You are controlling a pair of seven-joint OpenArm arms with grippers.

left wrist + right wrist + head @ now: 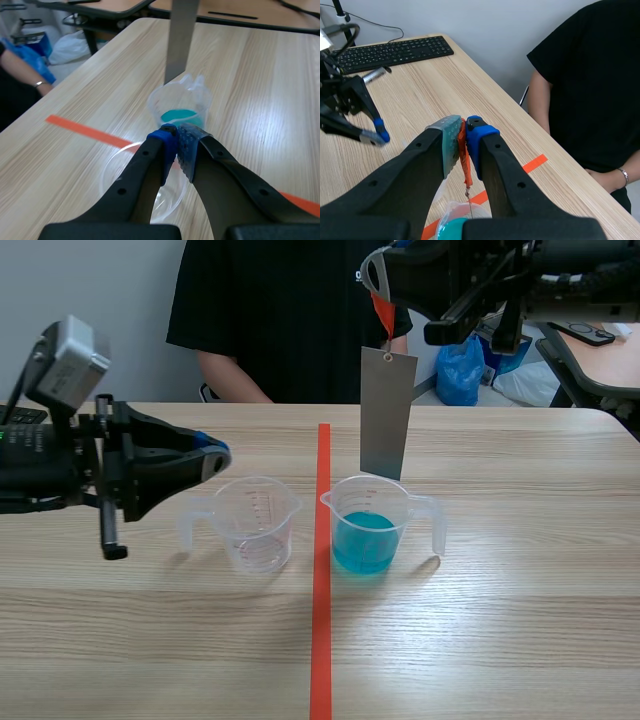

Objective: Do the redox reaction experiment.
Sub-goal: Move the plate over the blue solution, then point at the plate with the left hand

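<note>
Up high, the right gripper (462, 127) is clamped tight on a thin orange tab (383, 316), and that's the whole grip. The grey metal strip (386, 415) dangles from the tab on a small ring, so it hangs plumb and nothing but the tab gets touched. It hangs over the beaker of blue liquid (370, 527) with its lower edge about level with the rim. The blue sits well down in the cup, so the strip looks dry, not yet dipped. That reads like a line-up for a straight descent, and holding from above means the fingers need never go near the solution. The left gripper (218, 454) is pinched shut on nothing, pads pressed together, moving low beside and slightly over the empty beaker (255, 525), which sits on the table (520, 620) on the other side of the red tape line (321, 640) from the blue one. It is out of the way, leaving the drop zone free. A person (280, 310) in a black shirt sits across the table. The risk I'd flag is a swinging strip clipping the rim and tipping the light plastic cup.
</note>
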